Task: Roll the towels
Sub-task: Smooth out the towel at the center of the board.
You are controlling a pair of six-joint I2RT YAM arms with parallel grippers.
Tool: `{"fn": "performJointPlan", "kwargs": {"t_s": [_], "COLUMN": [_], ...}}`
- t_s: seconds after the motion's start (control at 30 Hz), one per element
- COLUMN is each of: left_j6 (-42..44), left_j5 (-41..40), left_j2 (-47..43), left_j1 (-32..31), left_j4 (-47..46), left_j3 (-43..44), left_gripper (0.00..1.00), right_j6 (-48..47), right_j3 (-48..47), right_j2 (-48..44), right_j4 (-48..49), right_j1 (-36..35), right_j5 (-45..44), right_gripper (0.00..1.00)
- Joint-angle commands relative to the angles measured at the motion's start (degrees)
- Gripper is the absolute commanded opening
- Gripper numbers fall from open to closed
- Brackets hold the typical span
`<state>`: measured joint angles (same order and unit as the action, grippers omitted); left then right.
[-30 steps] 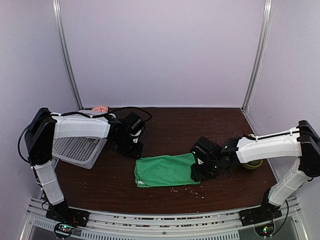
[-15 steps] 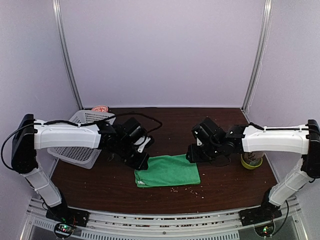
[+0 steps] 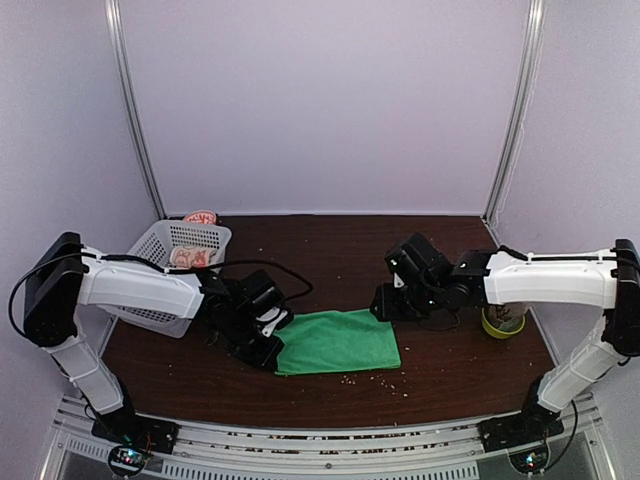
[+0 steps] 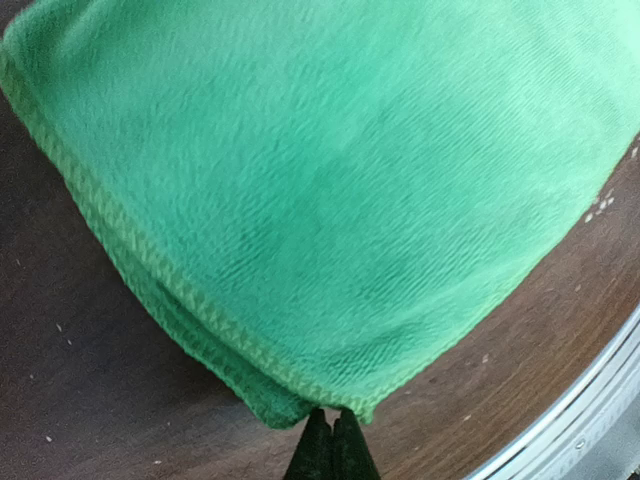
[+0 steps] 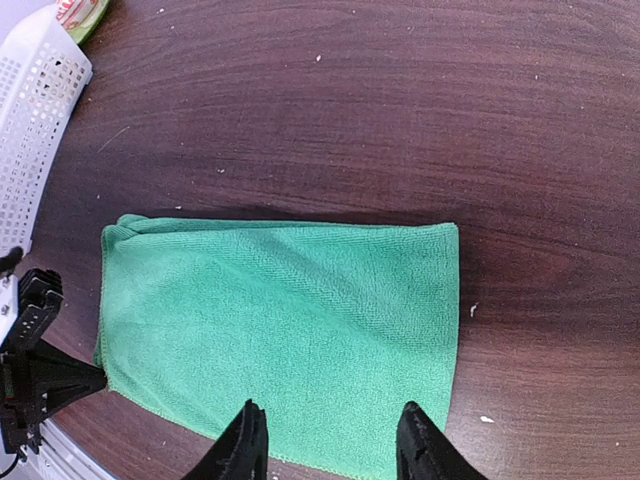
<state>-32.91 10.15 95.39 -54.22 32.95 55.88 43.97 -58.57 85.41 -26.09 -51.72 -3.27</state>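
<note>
The green towel lies flat and folded on the dark table, and it fills most of the left wrist view. My left gripper is shut at its near left corner. The shut fingertips touch the hem, and no cloth shows between them. My right gripper hovers open over the towel's far right edge. In the right wrist view its gripper has spread fingers above the green cloth. A pinkish towel with orange print lies in the white basket.
The white basket stands at the back left, with a red-and-white object behind it. A yellow-green cup sits under the right arm. Crumbs dot the wood. A metal rail runs along the near edge.
My left arm swung away from the basket to the towel's near left corner, and its gripper shut there. My right gripper moved from the towel's right side up to its far right edge.
</note>
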Motion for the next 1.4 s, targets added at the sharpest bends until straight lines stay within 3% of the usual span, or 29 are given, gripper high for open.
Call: {"fn": "performJointPlan", "kwargs": {"t_s": [0.0, 0.27, 0.37, 0.47, 0.9, 1.37], "left_j6": [-0.70, -0.50, 0.63, 1.74, 1.43, -0.51], "left_j5": [-2.55, -3.23, -2.33, -1.85, 2.92, -2.28], "left_j2": [0.40, -6.95, -14.09, -15.50, 13.26, 20.99], "left_j1": [-0.28, -0.44, -0.54, -0.54, -0.55, 1.23], "left_j4": [-0.33, 3.28, 4.76, 2.83, -6.99, -8.89], "left_j3": [-3.62, -4.36, -0.95, 3.71, 27.24, 16.65], "left_gripper": [0.00, 0.00, 0.00, 0.00, 0.00, 0.00], "right_j6": [0.77, -0.18, -0.24, -0.18, 2.94, 6.86], "right_j3": [0.91, 1.14, 2.05, 3.63, 18.68, 22.97], "right_j2": [-0.70, -1.82, -2.40, -2.27, -5.69, -1.86], "right_j4": [1.39, 1.16, 1.50, 2.65, 13.60, 22.75], "right_j1": [0.13, 0.13, 0.13, 0.35, 6.27, 7.23], "right_j5": [0.36, 0.47, -0.26, -0.64, 7.44, 11.66], "right_gripper": [0.45, 0.45, 0.45, 0.45, 0.43, 0.42]}}
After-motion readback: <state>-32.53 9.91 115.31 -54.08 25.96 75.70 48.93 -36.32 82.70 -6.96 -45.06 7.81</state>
